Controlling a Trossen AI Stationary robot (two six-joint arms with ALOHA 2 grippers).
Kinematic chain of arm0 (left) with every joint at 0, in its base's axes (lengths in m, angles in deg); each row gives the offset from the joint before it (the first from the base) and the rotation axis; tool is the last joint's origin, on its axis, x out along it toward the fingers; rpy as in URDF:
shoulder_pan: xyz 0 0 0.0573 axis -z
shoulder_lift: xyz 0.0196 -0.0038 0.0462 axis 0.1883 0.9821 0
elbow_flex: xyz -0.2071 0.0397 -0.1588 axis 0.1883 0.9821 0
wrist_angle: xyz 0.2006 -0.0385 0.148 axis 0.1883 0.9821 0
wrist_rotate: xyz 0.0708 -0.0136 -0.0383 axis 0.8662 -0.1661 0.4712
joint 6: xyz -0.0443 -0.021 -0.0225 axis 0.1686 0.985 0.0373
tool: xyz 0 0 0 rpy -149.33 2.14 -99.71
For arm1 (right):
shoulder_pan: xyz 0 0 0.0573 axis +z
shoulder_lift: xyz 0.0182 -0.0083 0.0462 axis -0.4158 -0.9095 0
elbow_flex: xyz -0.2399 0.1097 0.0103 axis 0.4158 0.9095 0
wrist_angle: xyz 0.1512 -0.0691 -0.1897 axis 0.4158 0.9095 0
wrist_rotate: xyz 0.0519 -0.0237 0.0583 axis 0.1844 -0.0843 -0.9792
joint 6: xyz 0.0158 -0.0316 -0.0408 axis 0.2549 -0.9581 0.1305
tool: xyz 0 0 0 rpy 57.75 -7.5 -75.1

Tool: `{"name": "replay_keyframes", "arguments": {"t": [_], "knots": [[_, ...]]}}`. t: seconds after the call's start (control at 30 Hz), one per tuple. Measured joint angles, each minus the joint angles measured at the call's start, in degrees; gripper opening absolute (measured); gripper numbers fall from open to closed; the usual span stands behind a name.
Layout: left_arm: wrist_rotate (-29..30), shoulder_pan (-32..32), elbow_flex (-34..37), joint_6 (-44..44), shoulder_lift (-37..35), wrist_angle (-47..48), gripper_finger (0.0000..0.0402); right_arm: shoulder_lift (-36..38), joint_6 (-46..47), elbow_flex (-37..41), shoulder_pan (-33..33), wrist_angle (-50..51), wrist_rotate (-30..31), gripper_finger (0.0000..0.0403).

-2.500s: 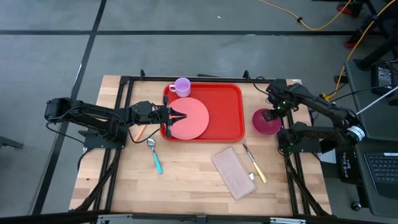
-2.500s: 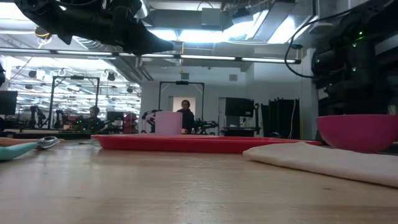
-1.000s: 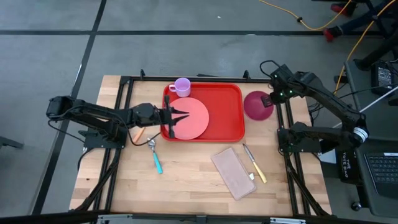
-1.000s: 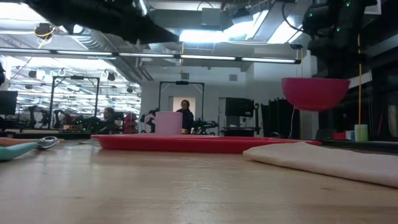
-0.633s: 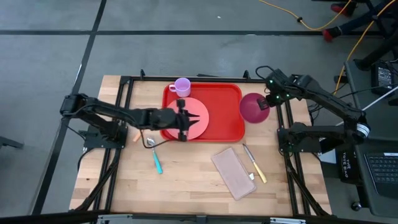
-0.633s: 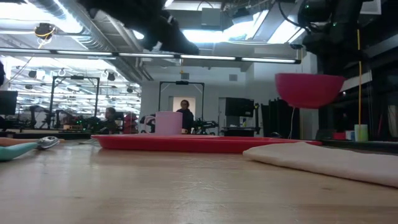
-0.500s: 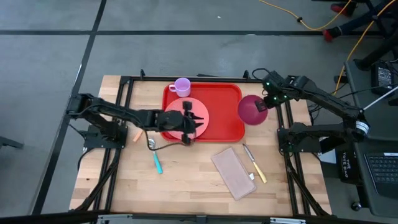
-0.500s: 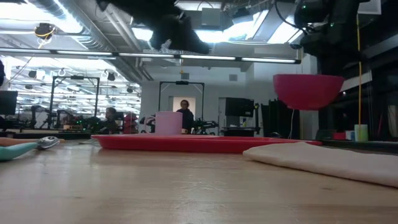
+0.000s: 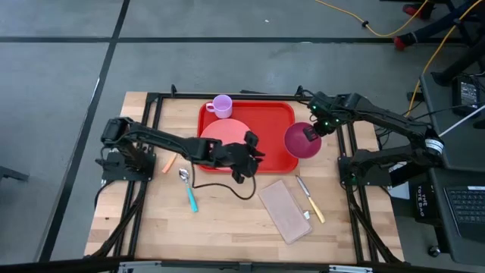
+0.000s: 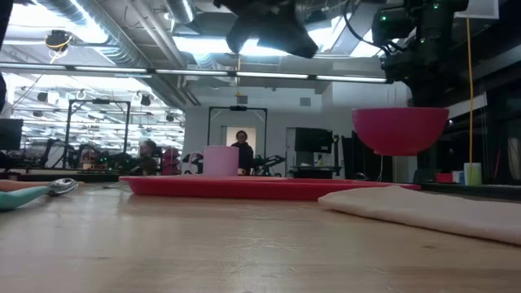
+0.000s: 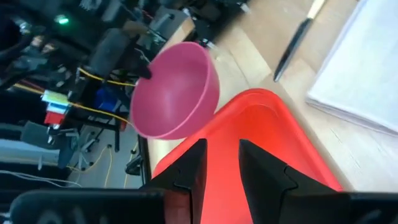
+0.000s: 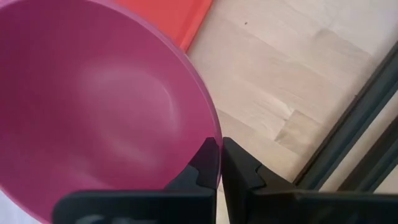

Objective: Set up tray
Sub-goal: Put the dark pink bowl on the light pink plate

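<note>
The red tray (image 9: 279, 120) lies on the table's far middle, with a round pink plate (image 9: 218, 130) and a purple cup (image 9: 221, 105) on it. A magenta bowl (image 9: 301, 142) hangs above the tray's right edge, level in the low view (image 10: 400, 130), with my right gripper (image 12: 219, 163) shut on its rim. My left gripper (image 11: 221, 169) hovers open above the tray, near its near edge (image 9: 256, 155), with nothing between its fingers. Its arm hides part of the plate. My right gripper pinches the bowl's rim (image 12: 214, 132) on the side toward the table's right edge. One finger is inside the bowl and one outside. The fingers come from above, pointing steeply down. The bowl hangs upright and level, lifted clear of table and tray.
On the wood in front of the tray lie a folded beige napkin (image 9: 284, 209), a yellow-handled knife (image 9: 311, 199), a teal-handled spoon (image 9: 188, 189) and a small orange piece (image 9: 168, 161). A black frame (image 9: 151, 114) borders the table. People show in the room behind.
My left gripper has left the plate's left rim and swung toward the table's right edge across the tray, rolling. My right gripper has carried the bowl from beyond the tray's right edge toward the tray. The bowl has been lifted clear of the table, staying level.
</note>
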Motion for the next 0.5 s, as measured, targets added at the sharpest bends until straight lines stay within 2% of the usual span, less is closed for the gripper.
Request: {"name": "replay_keyframes", "arguments": {"t": [0.27,0.5], "knots": [[0.0,-1.0,-10.2,-6.1,8.4,5.7,0.0086,0.0,-0.3,-0.2,4.2,-4.2,-0.3,0.0008],[-3.0,-1.2,-13.1,-13.2,11.4,6.2,0.0086,-0.3,0.3,-2.4,9.0,-4.0,0.4,0.0008]]}}
